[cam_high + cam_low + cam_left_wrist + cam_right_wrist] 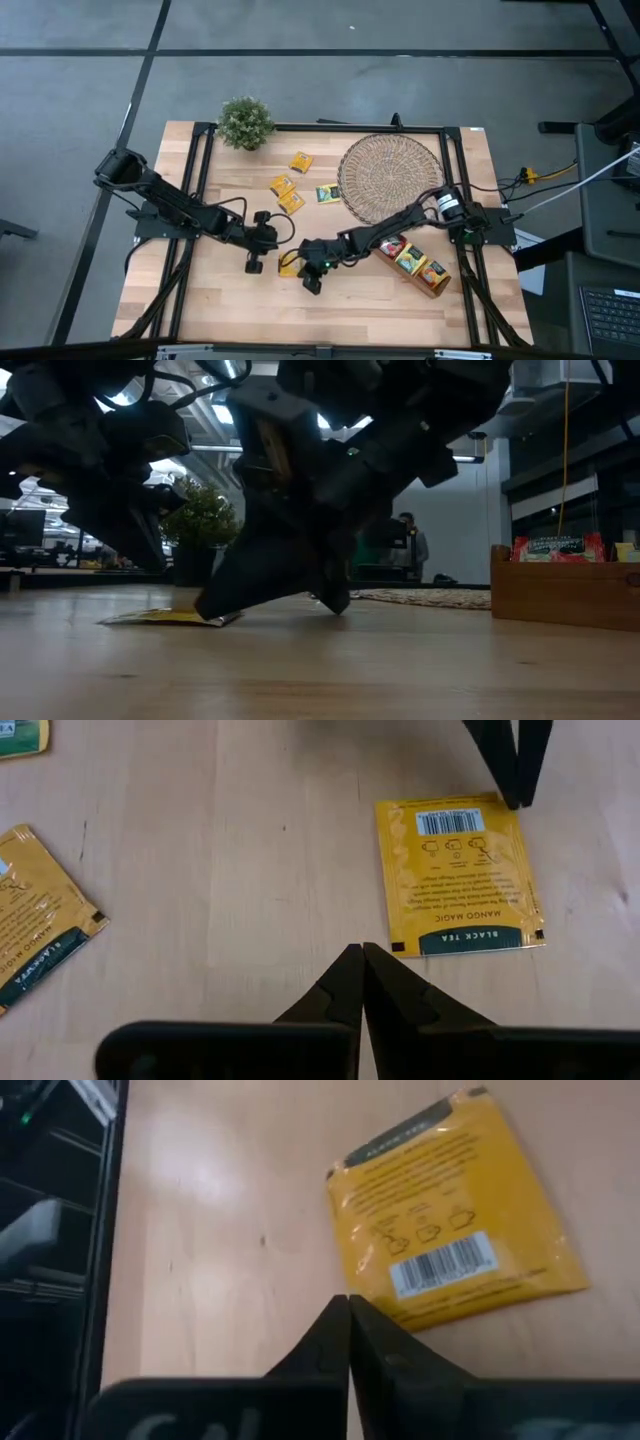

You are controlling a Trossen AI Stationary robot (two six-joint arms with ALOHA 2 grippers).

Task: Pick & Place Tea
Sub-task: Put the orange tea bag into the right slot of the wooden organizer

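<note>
A yellow tea sachet [290, 262] [458, 875] [450, 1220] lies flat on the table between my two grippers. My right gripper [312, 283] [347, 1305] is shut and stands at the sachet's barcode end. My left gripper [254, 266] [361, 955] is shut too. It hangs just off the sachet's dark-banded end, apart from it. In the low view the sachet [170, 617] shows as a thin yellow sheet on the wood. Three more yellow sachets [291, 202] and a green one [328, 194] lie farther back. My right gripper meets the yellow sachet with its shut fingertips at the barcode edge [378, 1295], close to one corner [497, 802]. The fingers [510, 770] slant down from above, from the table's right. The sachet stays flat on the table.
A round woven mat [390, 178] lies at the far right. The wooden compartment tray [440, 283] with sachets in it lies to the right of my right gripper. A small potted plant [246, 122] stands at the far left corner. A person [408, 545] stands beyond the table.
</note>
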